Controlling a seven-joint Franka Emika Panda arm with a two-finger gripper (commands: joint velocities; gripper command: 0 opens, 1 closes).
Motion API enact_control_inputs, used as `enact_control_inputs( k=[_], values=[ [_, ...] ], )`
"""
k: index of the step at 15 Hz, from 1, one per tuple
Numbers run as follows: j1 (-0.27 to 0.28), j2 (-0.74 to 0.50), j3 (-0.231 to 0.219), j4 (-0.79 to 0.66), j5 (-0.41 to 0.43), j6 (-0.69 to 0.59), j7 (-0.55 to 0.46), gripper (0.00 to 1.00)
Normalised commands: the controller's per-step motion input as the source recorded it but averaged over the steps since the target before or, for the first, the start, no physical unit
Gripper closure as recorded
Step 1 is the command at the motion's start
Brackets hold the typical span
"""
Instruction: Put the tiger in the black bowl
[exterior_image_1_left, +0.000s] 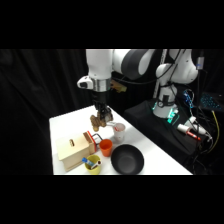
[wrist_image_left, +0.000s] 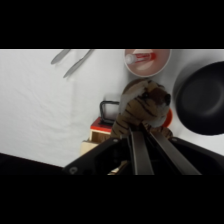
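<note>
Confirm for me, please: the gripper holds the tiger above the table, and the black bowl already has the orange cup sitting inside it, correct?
Not quite. The gripper does hold the tiger above the table, but the black bowl has nothing inside it. The orange cup stands on the table beside the bowl, as the side view shows.

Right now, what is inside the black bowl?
Nothing shows inside the black bowl in the side view: only its dark interior. The tiger hangs in the gripper, clear of the bowl. The wrist view cuts off part of the bowl.
</note>
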Motion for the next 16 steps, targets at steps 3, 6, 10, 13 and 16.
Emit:
enact_control_inputs(
  k=[3, 6, 10, 13, 16],
  values=[
    [0.094, -0.23, 0.144, -0.23, 0.162, 0.06, -0.29, 0.97],
    [0.08, -0.17, 0.106, -0.2, 0.143, 0.11, -0.27, 0.97],
    [0.075, -0.06, 0.078, -0.15, 0.076, 0.19, -0.21, 0.97],
    [0.051, 0.11, 0.041, -0.04, 0.005, 0.3, -0.16, 0.97],
    [0.032, 0.23, 0.034, 0.04, 0.038, 0.3, -0.17, 0.97]
  ],
)
